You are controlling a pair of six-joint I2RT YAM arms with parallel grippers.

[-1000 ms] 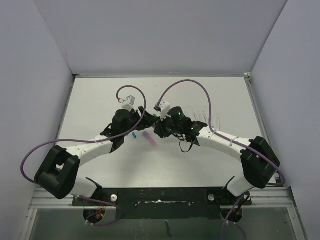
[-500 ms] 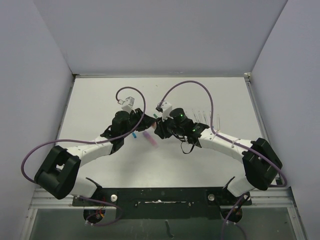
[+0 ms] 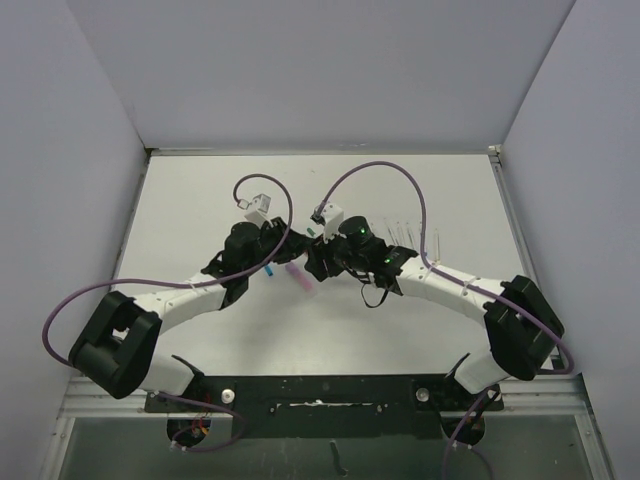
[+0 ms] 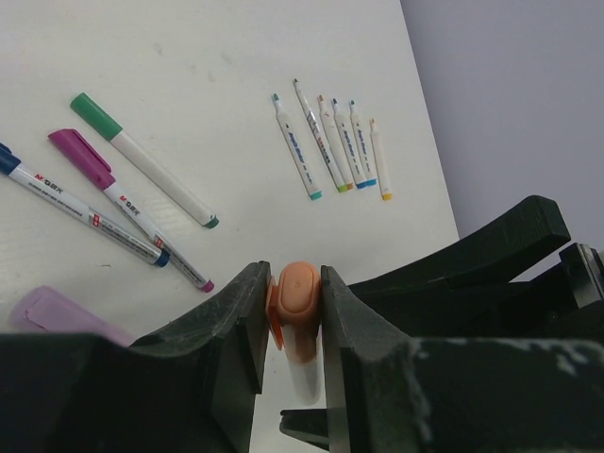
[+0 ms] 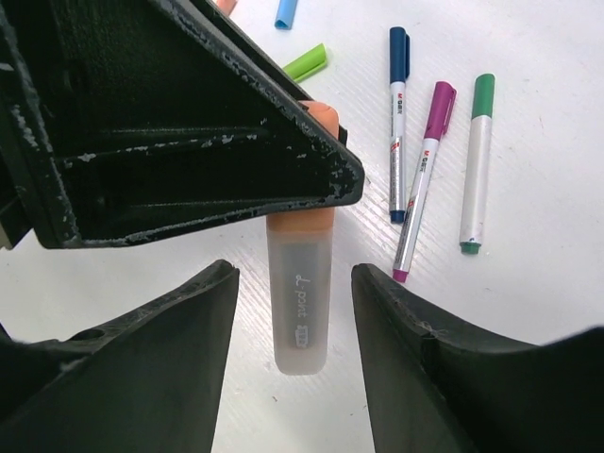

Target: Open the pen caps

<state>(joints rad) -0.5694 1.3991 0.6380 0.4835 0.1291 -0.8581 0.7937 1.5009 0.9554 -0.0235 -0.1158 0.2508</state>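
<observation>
Left end effector (image 4: 293, 288) grips orange pen (image 5: 302, 293), pointing rightward.

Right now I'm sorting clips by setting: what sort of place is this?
Probably a robot test cell: white table boxed by plain grey walls, two arms bolted at its near edge, marker pens scattered, an orange pen in the left gripper.

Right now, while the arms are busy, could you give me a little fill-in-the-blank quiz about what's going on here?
1. The left gripper is shut on a fat pen with an ____ end.
2. The right gripper is ____, its fingers apart on each side of that pen, not touching it.
3. On the table lie a pen with a dark blue cap, one with a magenta cap, and a third pen whose cap is ____.

Missing words: orange; open; green.
</observation>
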